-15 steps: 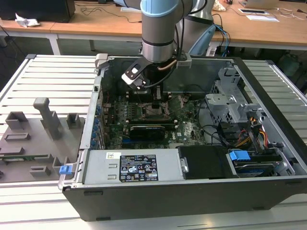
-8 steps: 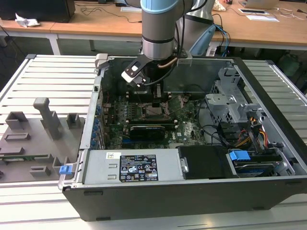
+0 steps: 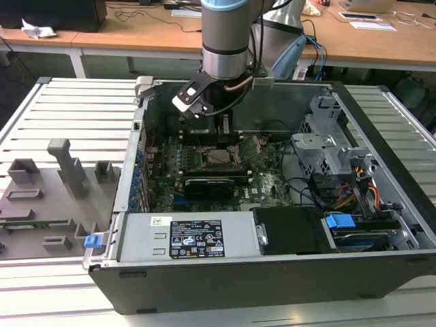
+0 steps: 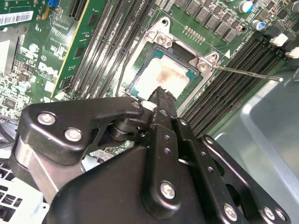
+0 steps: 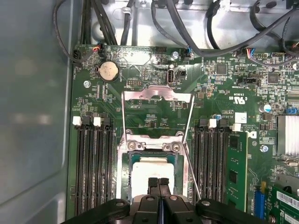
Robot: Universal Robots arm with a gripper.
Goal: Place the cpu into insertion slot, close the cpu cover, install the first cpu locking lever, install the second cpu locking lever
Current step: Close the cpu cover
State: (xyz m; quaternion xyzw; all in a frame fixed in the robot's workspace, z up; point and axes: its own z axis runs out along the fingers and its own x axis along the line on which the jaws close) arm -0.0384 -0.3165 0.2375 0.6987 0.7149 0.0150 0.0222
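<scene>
The cpu (image 5: 149, 168), a pale square chip, lies in the insertion slot (image 5: 124, 161) on the green motherboard; it also shows in the second wrist view (image 4: 166, 77) and from outside (image 3: 219, 158). My gripper (image 5: 159, 181) is shut with nothing between its fingers, its tip right over the chip's top (image 4: 162, 92); whether it touches I cannot tell. From outside, the gripper (image 3: 225, 129) hangs straight down into the case. The cpu cover (image 5: 156, 94), a silvery frame, stands raised open to the right of the slot. A thin locking lever (image 4: 247, 72) sticks out free beside the socket (image 5: 191, 172).
Black memory slots (image 5: 93, 163) flank the socket, and a green memory stick (image 5: 236, 172) stands in one. Cables (image 5: 187, 23) hang near the case's right side. A black expansion card (image 3: 208, 185), the power supply (image 3: 184, 238) and a drive cage (image 3: 327, 146) surround the board.
</scene>
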